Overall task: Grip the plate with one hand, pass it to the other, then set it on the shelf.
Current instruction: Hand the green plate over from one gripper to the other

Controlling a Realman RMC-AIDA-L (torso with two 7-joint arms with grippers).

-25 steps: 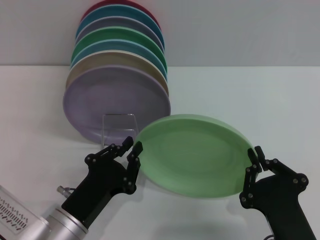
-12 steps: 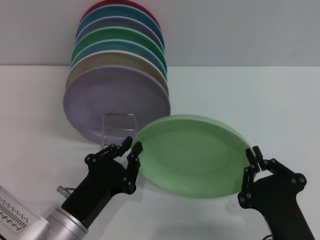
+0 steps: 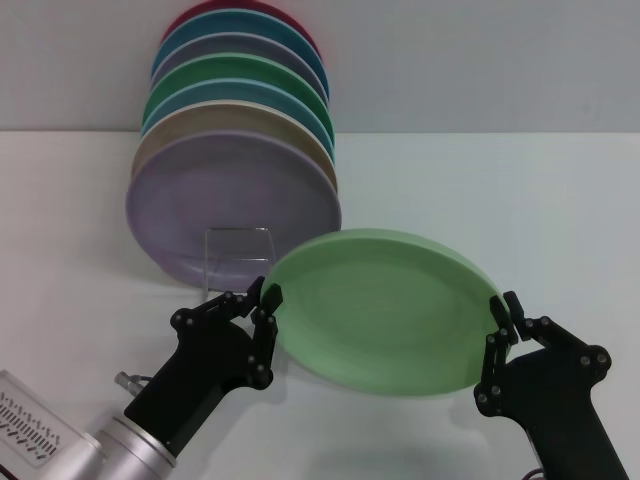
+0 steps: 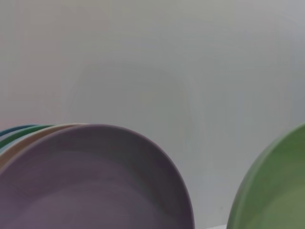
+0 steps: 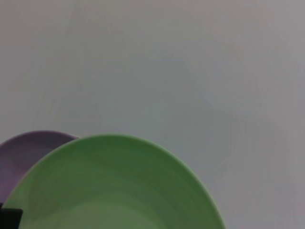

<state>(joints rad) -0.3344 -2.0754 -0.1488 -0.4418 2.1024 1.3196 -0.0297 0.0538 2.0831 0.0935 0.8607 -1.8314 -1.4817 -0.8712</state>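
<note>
The light green plate (image 3: 375, 310) hangs tilted above the table between my two grippers. My right gripper (image 3: 499, 315) is shut on its right rim. My left gripper (image 3: 260, 296) is closed on the plate's left rim, and the rim lies at its fingertips. The plate also shows in the left wrist view (image 4: 276, 191) and in the right wrist view (image 5: 109, 186). The shelf (image 3: 240, 250), a small clear rack with a squarish front loop, stands just behind my left gripper, in front of the lilac plate (image 3: 230, 205).
A row of several coloured plates (image 3: 240, 90) stands on edge behind the lilac one, up to the back wall. The lilac plate also shows in the left wrist view (image 4: 95, 181). The white table (image 3: 480, 200) stretches to the right.
My right gripper has kept the green plate almost in place, and its left rim is still at my left gripper's fingertips. The left arm has hardly moved.
</note>
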